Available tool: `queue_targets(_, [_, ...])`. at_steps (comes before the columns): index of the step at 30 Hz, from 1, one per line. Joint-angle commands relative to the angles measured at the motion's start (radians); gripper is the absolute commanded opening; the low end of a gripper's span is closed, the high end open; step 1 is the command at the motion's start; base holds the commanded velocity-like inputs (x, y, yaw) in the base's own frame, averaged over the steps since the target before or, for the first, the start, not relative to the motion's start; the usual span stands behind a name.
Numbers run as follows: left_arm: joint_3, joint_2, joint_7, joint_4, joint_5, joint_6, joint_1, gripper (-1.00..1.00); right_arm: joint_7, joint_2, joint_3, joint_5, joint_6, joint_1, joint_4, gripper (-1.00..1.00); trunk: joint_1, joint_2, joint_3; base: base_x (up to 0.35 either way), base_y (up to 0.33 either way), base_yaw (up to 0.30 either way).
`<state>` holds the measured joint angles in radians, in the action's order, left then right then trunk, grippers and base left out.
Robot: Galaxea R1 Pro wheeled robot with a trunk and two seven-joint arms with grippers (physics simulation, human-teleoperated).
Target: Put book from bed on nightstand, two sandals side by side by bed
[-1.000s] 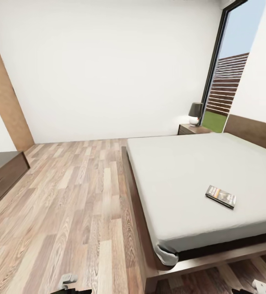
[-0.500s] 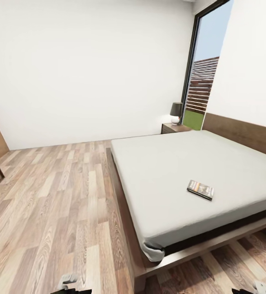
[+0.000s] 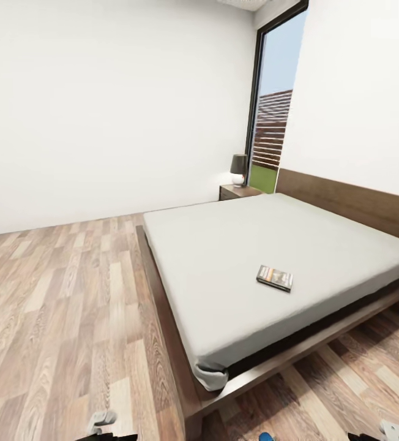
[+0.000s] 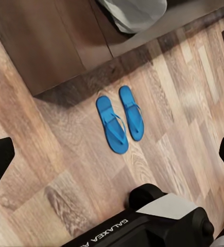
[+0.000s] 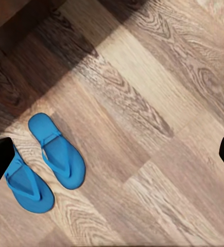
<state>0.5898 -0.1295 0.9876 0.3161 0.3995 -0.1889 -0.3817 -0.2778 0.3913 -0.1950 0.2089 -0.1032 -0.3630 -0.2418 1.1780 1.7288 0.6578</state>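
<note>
both end effectors hang empty; bed (image 3: 236, 257) and book (image 3: 275, 277) sit further left than before.

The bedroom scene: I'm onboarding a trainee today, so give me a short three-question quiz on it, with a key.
1. True or false: the book lies on the nightstand.
2. How do the sandals lie? A) side by side on the floor B) stacked C) on the bed
3. What stands on the nightstand?

Key: 1. False, it lies on the bed. 2. A. 3. A lamp.
</note>
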Motion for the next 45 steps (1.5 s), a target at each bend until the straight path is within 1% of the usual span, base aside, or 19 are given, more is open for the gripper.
queue_targets(1, [0.008, 0.001, 0.006, 0.001, 0.005, -0.01, -0.001, 1.0, -0.004, 0.0, -0.004, 0.007, -0.008, -0.001, -0.001, 1.0, 0.0, 0.0, 0.0, 0.0, 0.0, -0.256])
queue_targets(17, [0.008, 0.001, 0.004, 0.001, 0.005, -0.009, -0.001, 1.0, -0.004, 0.0, -0.004, 0.007, -0.007, -0.001, -0.001, 1.0, 0.0, 0.0, -0.008, 0.0, 0.0, -0.255])
queue_targets(19, [0.008, 0.001, -0.007, 0.001, 0.005, -0.008, 0.0, 1.0, -0.004, 0.0, -0.004, 0.007, -0.007, -0.001, -0.001, 1.0, 0.0, 0.0, -0.01, 0.0, 0.0, -0.252])
queue_targets(23, [0.008, 0.001, -0.064, 0.001, 0.004, -0.008, 0.001, 1.0, -0.004, 0.0, -0.004, 0.007, -0.007, -0.001, -0.001, 1.0, 0.0, 0.0, -0.012, 0.0, 0.0, -0.252])
queue_targets(26, [0.008, 0.001, -0.086, 0.0, 0.004, -0.007, 0.001, 1.0, -0.004, 0.0, -0.004, 0.007, -0.007, -0.001, -0.001, 1.0, 0.0, 0.0, -0.014, 0.0, 0.0, -0.252])
queue_targets(45, [0.009, 0.001, -0.095, 0.0, 0.004, -0.007, 0.001, 1.0, -0.003, 0.0, -0.004, 0.007, -0.007, -0.001, -0.001, 1.0, 0.0, 0.0, -0.03, 0.0, 0.0, -0.252])
